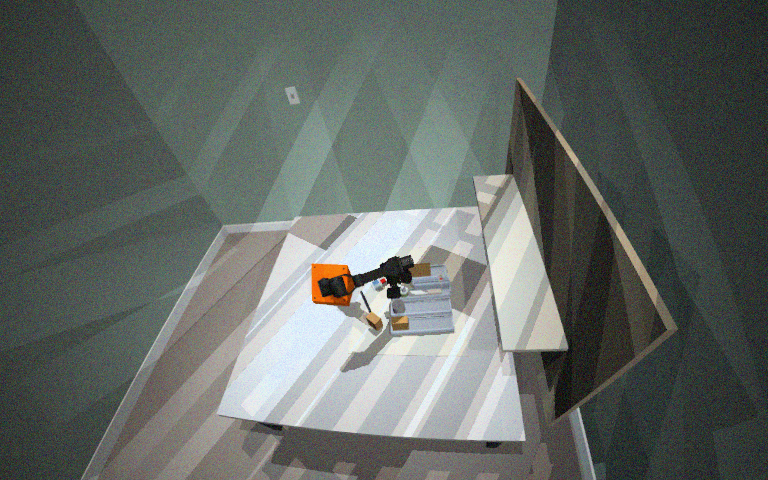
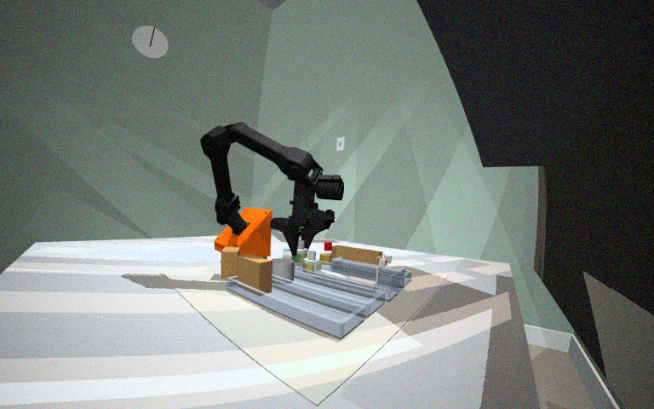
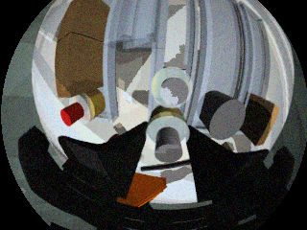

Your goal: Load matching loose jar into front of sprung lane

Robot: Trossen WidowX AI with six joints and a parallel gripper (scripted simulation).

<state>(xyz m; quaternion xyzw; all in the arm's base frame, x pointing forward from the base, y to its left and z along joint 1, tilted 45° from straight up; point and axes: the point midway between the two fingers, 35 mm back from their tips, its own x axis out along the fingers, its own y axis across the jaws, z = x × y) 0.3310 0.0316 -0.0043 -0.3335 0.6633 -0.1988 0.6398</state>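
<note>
My gripper [image 2: 301, 251] [image 3: 167, 126] is shut on a clear jar with a grey cap [image 3: 168, 144] and a yellowish-green body. The held jar is upright and seems slightly higher than the matching jar [image 1: 404, 290] [image 2: 312, 265] [image 3: 171, 79], which stands in the sprung lane. In the wrist view the held jar overlaps the near edge of that jar, at the lane's front end; whether they touch cannot be told. The lane rack [image 1: 424, 327] [image 2: 308, 319] is translucent blue-grey. The held jar's base, the front stop and the pusher plate's contact are not clear.
A dark grey cylinder [image 1: 398, 306] [image 2: 283, 268] [image 3: 227, 118] stands in a neighbouring lane. Brown boxes [image 1: 399, 322] [image 2: 255, 273] [image 3: 82, 53] stand at both sides. A red-capped jar [image 2: 328, 246] [image 3: 72, 114] is near the far box. A small red item [image 1: 382, 281] lies near the arm.
</note>
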